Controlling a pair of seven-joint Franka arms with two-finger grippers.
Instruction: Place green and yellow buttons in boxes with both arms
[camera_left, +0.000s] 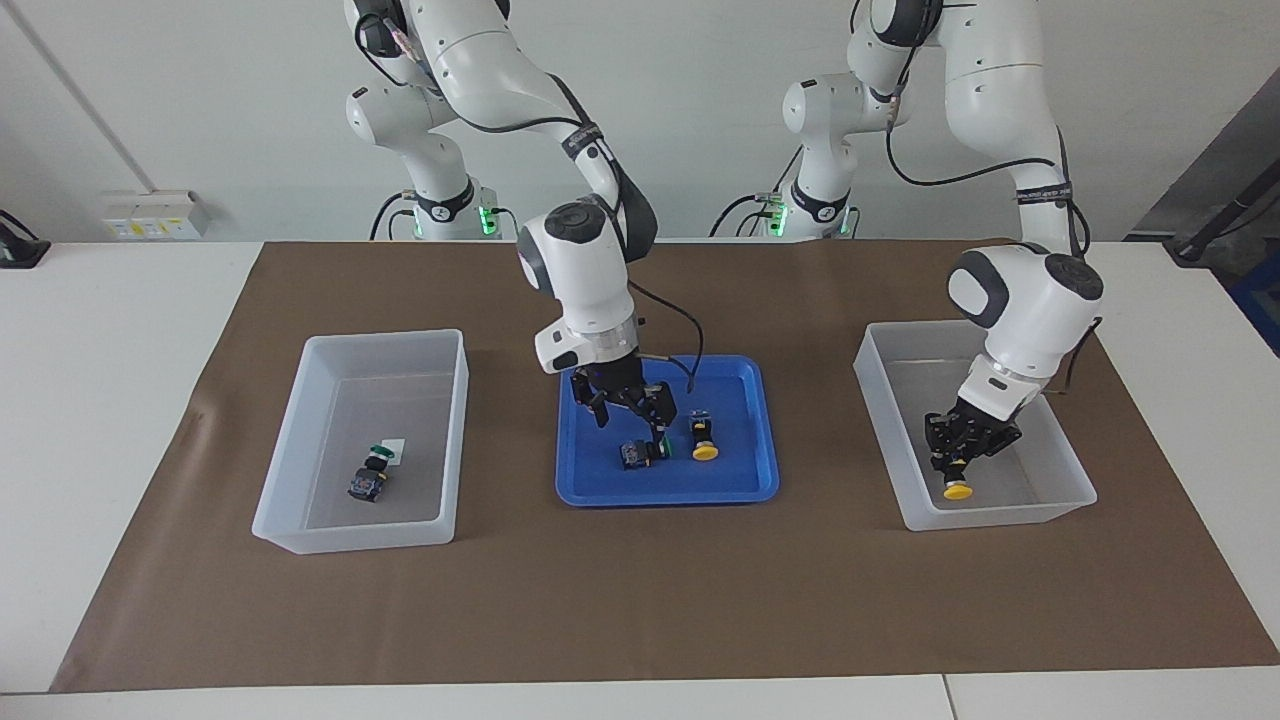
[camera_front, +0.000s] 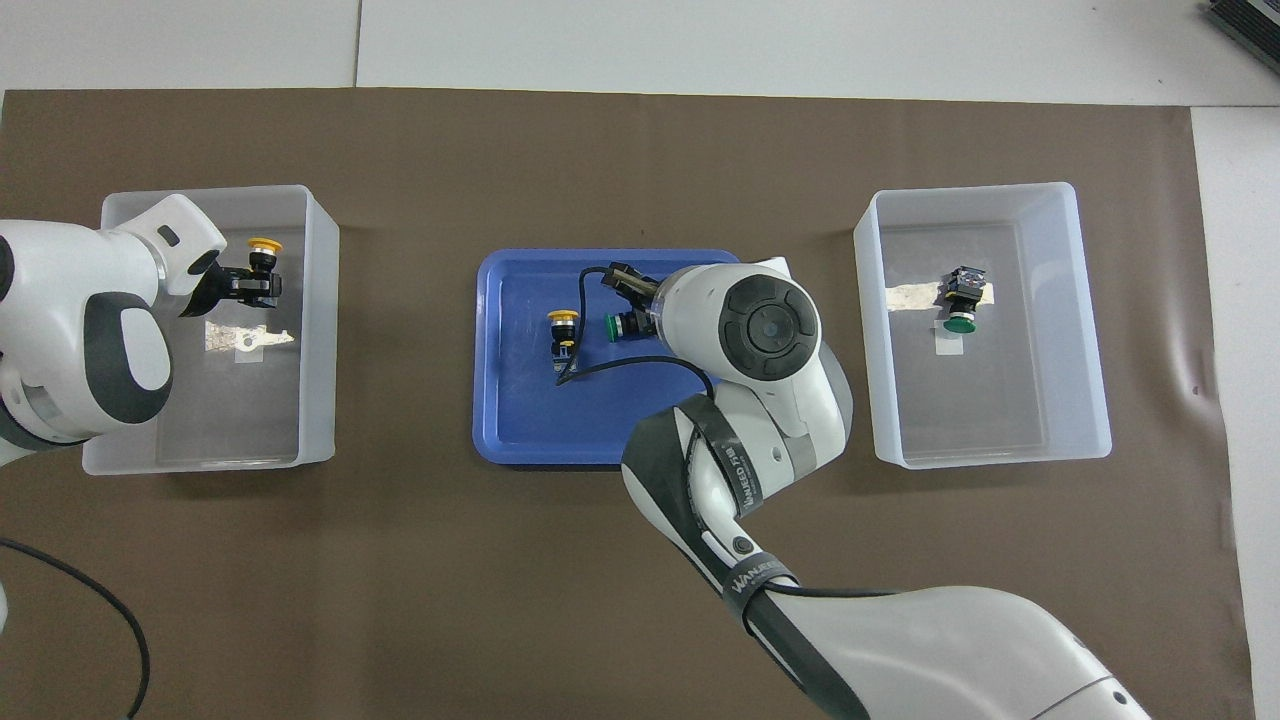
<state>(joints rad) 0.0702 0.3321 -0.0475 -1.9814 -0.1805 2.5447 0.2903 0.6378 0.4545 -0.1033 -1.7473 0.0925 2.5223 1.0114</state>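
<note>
Left gripper (camera_left: 962, 462) clenched on a yellow button (camera_left: 958, 490), low inside its box (camera_left: 1075, 475); release is next. Right gripper (camera_left: 632, 412), fingers spread, hangs over the blue tray (camera_left: 740, 380), seemingly above the green button (camera_left: 640, 452); descent and grasp needed. Brown mat (camera_left: 640, 600) on white table (camera_left: 100, 400), plain wall.
</note>
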